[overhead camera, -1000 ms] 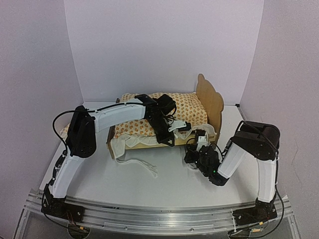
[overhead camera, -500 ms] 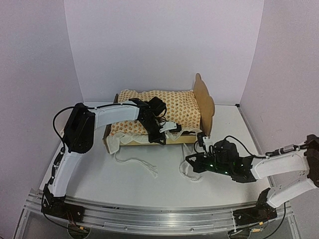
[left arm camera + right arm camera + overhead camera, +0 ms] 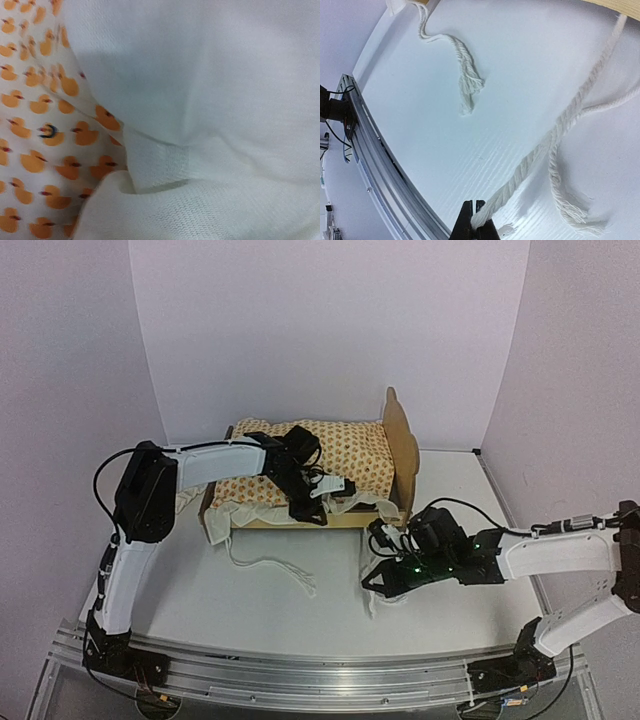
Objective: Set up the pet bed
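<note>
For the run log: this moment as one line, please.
left gripper: at duck-print cushion, opening unclear | right gripper: shut on rope tie | pet bed: cushion laid in

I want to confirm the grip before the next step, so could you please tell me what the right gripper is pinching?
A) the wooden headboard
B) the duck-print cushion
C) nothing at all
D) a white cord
D: in the right wrist view the right gripper is closed on the white cord, which runs up and away from between its fingertips.
</note>
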You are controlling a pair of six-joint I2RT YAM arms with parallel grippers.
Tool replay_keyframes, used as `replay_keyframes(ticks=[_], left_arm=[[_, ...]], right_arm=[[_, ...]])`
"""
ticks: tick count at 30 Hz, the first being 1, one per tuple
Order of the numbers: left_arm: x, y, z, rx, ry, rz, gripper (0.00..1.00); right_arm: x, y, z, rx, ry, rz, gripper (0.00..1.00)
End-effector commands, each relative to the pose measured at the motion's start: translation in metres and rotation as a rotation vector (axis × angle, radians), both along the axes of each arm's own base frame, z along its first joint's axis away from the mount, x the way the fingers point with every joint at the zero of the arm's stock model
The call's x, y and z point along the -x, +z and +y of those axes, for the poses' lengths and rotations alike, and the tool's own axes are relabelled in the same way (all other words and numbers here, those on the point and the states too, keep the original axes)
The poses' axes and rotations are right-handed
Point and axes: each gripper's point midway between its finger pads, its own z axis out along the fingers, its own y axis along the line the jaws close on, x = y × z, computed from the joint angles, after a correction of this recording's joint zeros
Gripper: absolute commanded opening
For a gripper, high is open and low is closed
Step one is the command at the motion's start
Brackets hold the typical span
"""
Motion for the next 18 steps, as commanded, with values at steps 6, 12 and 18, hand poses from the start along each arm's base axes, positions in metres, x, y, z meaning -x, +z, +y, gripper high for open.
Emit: replay_keyframes(ticks=[6, 12, 18], left_arm=[[0.039, 0.156, -0.012, 0.308, -0.256, -0.14, 0.79], [0.117, 0.2, 0.003, 0.444, -0.474, 0.007, 0.79], [0.197, 0.134, 0.0, 0.301, -0.646, -0.015, 0.68]], right_arm=[[0.009, 0.009, 0.004, -0.042, -0.056, 0.197, 0.0], [0.015, -0.006, 0.01, -0.028, -0.115, 0.417, 0.0], [0.0, -0.006, -0.032, 0.122, -0.298, 0.397, 0.0]])
